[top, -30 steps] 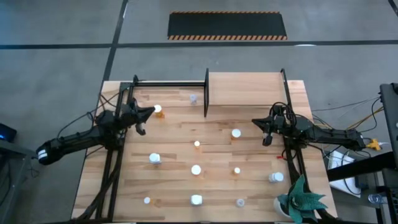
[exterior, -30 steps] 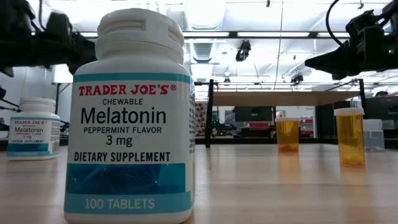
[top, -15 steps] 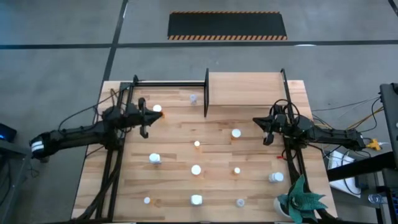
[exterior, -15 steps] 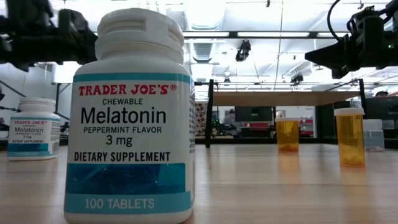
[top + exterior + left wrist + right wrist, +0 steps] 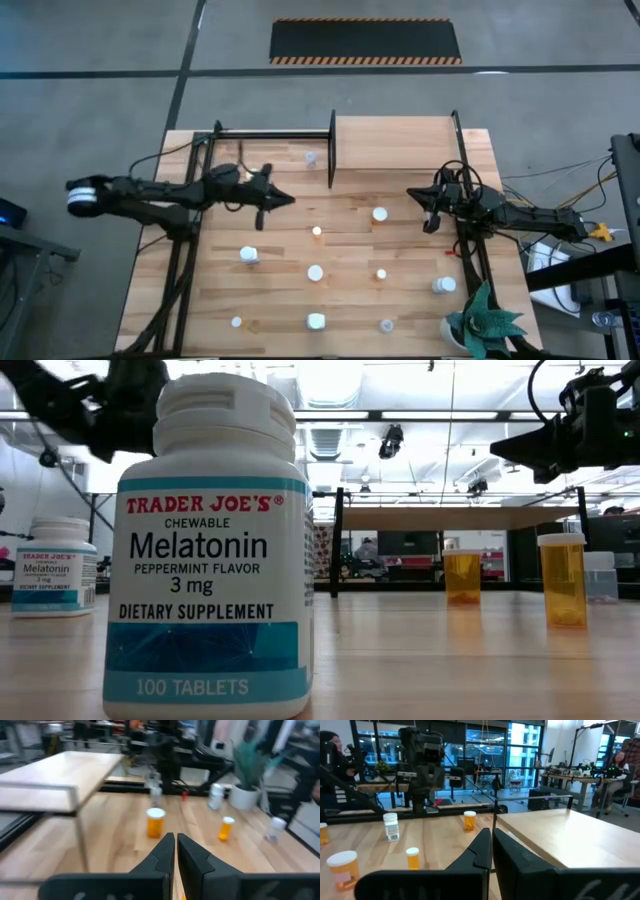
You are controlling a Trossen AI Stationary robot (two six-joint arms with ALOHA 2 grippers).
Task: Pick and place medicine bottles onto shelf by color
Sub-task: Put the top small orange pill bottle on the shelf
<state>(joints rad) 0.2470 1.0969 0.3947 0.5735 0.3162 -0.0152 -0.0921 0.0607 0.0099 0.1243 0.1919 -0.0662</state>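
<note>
Reaching out over the counter (image 5: 280, 240) with its fingers clenched and nothing between them, the left claw (image 5: 283, 200) hangs above bare wood, with a small orange bottle (image 5: 317, 232) just to its right and nearer. The right claw (image 5: 428, 222), clenched and empty too, waits by the near right post of the shelf (image 5: 395, 140), which carries no bottles. The medicine bottles (image 5: 315, 272) stand scattered across the middle and near part of the counter; one (image 5: 310, 157) sits far back beside the shelf's left post.

Judging from this, the main risk is a descent with the fingers pressed together: they would strike a cap and topple the bottle, which would roll away. Being light and narrow, these bottles tip easily. A low sweep could also knock neighbours over. Sorting is another trap, since every cap looks white from above and body colour is hard to read.
</note>
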